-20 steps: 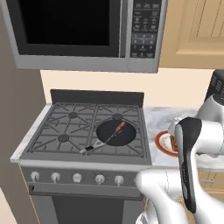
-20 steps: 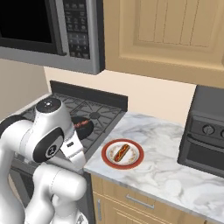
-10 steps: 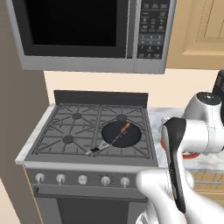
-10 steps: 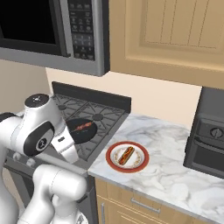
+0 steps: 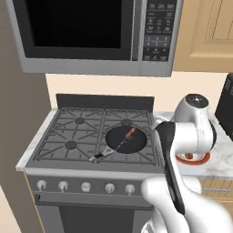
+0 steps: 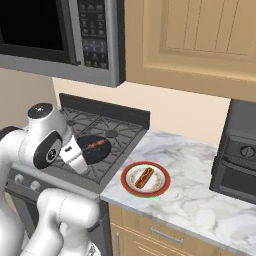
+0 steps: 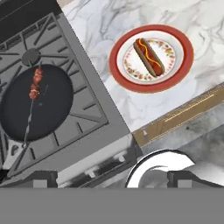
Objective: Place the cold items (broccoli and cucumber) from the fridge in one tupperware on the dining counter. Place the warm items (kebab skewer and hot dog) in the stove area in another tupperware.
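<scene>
Marble counter [image 6: 200, 195] runs from the right edge of the stove [image 5: 68, 136] to a dark oven-like appliance [image 6: 237, 150] at the far right, leaving a broad bare stretch beyond the red-rimmed plate [image 7: 188, 52]. That plate sits near the counter's front edge, just beside the stove. Above, the microwave [image 5: 91, 36] overhangs the burners and wooden cabinets [image 6: 190, 40] hang over the counter, so headroom is lower over the stove than over the marble.

The hot dog [image 7: 149, 57], with a mustard line, lies on the plate. The kebab skewer [image 7: 33, 94] lies in a black pan [image 7: 52, 109] on the stove's front right burner, meat end toward the back, stick pointing to the stove's front.

The hand camera looks straight down from well above both; plate and pan lie apart below it, on either side of the stove-counter seam. The gripper's fingertips are visible; its jaws stand fully apart, and nothing seems to be held.
</scene>
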{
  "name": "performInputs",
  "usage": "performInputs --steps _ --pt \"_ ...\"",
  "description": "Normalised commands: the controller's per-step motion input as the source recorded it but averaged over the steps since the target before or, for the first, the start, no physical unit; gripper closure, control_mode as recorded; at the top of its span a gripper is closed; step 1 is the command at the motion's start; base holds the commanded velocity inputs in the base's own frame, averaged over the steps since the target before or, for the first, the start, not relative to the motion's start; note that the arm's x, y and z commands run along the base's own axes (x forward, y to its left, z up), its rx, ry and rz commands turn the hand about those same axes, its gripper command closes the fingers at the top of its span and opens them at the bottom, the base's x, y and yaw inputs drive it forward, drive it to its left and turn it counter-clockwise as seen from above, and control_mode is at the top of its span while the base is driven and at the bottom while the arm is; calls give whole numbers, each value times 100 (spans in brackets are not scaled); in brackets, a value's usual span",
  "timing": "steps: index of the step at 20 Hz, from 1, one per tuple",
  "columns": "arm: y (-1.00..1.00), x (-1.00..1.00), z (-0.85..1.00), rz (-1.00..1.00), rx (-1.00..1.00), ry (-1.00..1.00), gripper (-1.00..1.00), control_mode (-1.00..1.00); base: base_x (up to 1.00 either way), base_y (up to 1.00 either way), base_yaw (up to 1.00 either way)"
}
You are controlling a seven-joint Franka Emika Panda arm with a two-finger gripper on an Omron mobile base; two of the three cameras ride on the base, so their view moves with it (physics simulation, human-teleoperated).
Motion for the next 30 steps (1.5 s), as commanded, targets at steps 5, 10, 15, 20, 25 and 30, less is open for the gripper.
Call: performInputs --steps 5,10,15,20,25,30 --pt "41 68 -13 2 -10 -2 -100 -100 0 0 0" --pt "58 78 -22 5 -9 4 -100 -100 0 0 0" --pt "9 92 -30 2 -1 0 -100 -100 0 0 0" --pt "-9 75 -37 0 0 2 -100 -100 0 0 0" --pt "0 43 -37 0 0 18 -100 -100 0 0 0" --pt "8 40 -25 0 0 14 -100 -100 0 0 0"
